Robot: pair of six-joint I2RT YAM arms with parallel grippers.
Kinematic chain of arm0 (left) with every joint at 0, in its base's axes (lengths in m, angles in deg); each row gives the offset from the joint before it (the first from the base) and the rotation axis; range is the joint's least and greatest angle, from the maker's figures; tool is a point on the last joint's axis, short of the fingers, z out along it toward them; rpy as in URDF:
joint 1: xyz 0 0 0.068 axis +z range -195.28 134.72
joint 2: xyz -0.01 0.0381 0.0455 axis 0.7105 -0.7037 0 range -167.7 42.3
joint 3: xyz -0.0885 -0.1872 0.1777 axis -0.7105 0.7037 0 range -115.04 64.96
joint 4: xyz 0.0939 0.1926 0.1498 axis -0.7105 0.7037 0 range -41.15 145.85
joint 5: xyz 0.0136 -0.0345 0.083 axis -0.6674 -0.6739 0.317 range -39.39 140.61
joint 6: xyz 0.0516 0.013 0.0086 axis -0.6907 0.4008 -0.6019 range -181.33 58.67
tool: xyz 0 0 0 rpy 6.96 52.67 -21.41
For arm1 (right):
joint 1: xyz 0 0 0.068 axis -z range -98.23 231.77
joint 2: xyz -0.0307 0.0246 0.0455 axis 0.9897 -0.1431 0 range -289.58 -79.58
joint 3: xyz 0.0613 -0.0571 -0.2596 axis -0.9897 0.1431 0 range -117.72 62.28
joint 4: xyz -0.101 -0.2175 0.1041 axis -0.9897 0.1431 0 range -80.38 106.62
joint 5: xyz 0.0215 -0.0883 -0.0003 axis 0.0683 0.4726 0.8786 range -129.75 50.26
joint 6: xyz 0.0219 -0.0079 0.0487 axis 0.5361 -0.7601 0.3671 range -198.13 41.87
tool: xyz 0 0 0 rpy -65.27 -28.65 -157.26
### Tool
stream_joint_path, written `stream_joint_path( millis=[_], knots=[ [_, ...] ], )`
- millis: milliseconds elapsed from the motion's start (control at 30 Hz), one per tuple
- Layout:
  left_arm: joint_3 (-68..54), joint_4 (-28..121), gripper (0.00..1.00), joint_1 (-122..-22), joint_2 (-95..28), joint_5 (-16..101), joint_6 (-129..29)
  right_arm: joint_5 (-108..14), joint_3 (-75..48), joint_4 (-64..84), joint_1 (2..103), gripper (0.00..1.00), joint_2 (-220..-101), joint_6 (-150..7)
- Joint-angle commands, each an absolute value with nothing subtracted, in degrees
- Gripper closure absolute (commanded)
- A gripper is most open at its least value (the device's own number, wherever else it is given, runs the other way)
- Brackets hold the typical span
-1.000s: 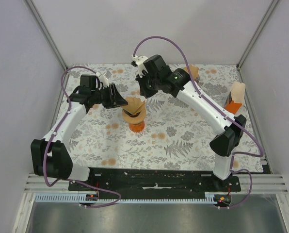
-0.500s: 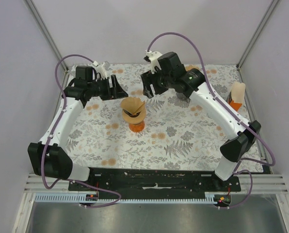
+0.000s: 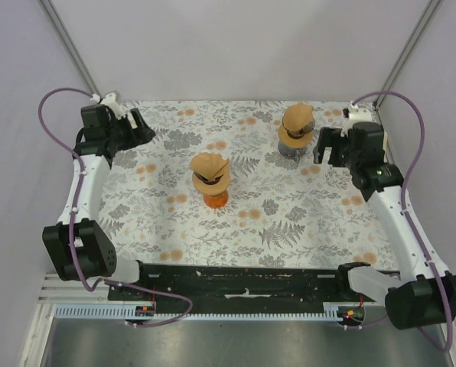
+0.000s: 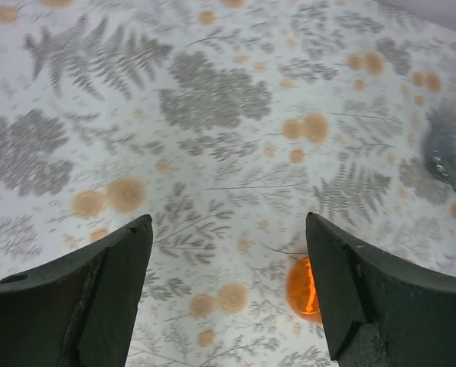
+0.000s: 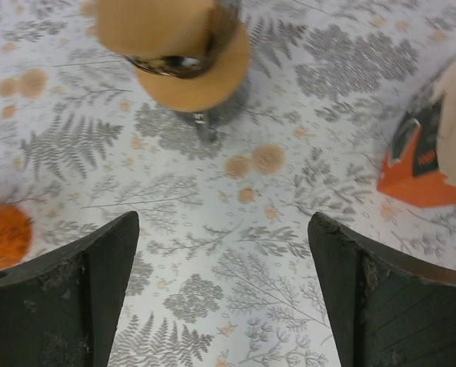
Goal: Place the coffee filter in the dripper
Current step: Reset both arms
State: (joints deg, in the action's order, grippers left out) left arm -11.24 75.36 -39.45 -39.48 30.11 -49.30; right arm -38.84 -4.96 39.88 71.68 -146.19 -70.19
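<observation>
The coffee filter (image 3: 210,165) sits open-mouthed in the orange dripper (image 3: 213,193) at the middle of the patterned tablecloth (image 3: 274,223), its brown paper a little creased on one side. Since nothing holds it, I judge the cone alone is supporting it and the placing is done or nearly so. A second, grey dripper (image 3: 295,125) with a tan filter in it stands well apart toward the far right, with no part in this. The left gripper (image 3: 138,127) hangs over the far left corner with its fingers spread wide and empty. The right gripper (image 3: 325,145) is just beside the grey dripper, likewise wide and empty. Its wrist camera shows an orange filter box (image 5: 414,170) at the right edge, probably the supply
</observation>
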Motion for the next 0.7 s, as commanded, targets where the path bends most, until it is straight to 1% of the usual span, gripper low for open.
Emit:
stream_joint_path(
  millis=[0, 100, 333, 667],
  knots=[
    [-2.38, 65.83, 0.13, -35.43, -39.79, 36.97, -51.48, -37.29, 7.59, 26.78, 77.28, 0.02, -139.71, -68.9],
    [2.89, 62.93, 0.13, -35.43, -40.14, 39.35, -52.89, -31.76, 13.22, 24.13, 77.73, 0.02, -137.85, -65.57],
    [12.22, 58.35, 0.13, -35.43, -40.41, 41.64, -52.89, -30.78, 19.03, 21.76, 77.73, 0.02, -138.2, -62.93],
    [16.97, 56.94, 0.11, -35.43, -39.79, 41.73, -52.54, -30.43, 21.93, 17.8, 77.73, 0.02, -141.01, -61.35]
  ],
)
